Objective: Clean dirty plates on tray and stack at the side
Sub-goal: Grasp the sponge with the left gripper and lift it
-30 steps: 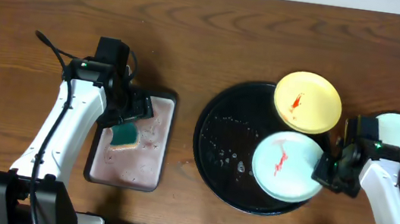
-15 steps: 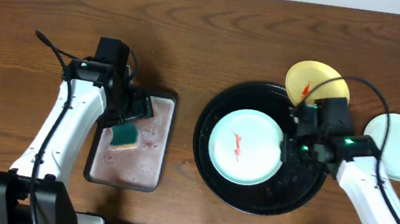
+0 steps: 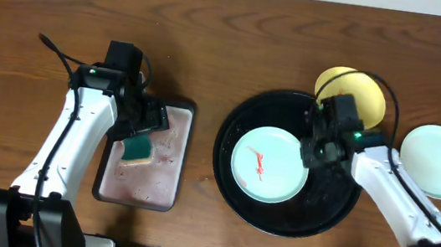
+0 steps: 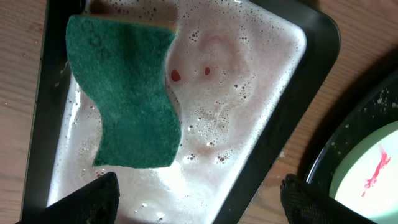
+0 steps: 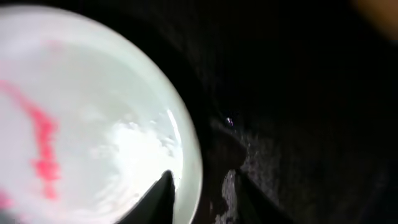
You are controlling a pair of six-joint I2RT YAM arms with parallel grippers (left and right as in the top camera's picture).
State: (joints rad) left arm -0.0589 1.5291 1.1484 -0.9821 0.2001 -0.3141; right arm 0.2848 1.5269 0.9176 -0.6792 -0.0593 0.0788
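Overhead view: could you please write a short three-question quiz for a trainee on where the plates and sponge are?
1. Where does the green sponge lie? A on a plate; B in the metal pan; C on bare wood.
2. What marks the pale plate inside the black tray?
3. True or false: the clean pale plate lies on the tabletop, right of the tray.
Key: 1 B; 2 a red smear; 3 true.
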